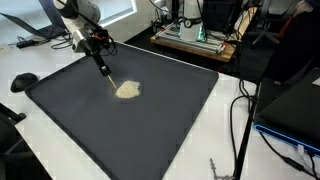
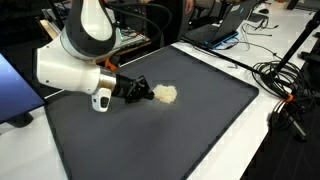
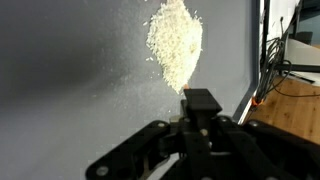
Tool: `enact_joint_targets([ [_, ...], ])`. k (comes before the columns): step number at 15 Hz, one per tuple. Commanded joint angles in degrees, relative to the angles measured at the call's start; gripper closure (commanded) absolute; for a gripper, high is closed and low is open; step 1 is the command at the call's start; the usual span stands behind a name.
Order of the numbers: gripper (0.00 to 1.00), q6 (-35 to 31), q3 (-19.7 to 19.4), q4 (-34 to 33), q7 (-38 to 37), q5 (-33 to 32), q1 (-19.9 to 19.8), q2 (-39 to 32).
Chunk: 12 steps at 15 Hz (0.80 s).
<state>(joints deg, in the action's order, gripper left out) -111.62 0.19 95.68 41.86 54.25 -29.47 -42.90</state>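
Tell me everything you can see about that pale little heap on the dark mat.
The heap is a loose, low mound of small, pale cream grains, rice-like, roughly oval, with strays at its rim. It lies on the dark grey mat, well inside its edges. The shut gripper meets one side with the tip of the thin tan stick it holds, apparently touching.

I count one dark mat [image 1: 170,110], one pale heap of grains [image 1: 127,90] on that mat, and one gripper [image 3: 200,102] above it.
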Motion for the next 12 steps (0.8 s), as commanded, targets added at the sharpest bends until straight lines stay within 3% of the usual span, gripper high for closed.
enact_joint_targets([
  [1, 0.97, -3.93, -2.05, 13.8, 5.39, 9.8, 0.18, 8.52],
  [6, 0.97, -9.34, -6.42, 28.67, 11.37, 23.19, 3.45, 17.21],
  [12, 0.97, -17.62, -10.51, 43.37, 16.76, 35.15, 10.87, 29.06],
])
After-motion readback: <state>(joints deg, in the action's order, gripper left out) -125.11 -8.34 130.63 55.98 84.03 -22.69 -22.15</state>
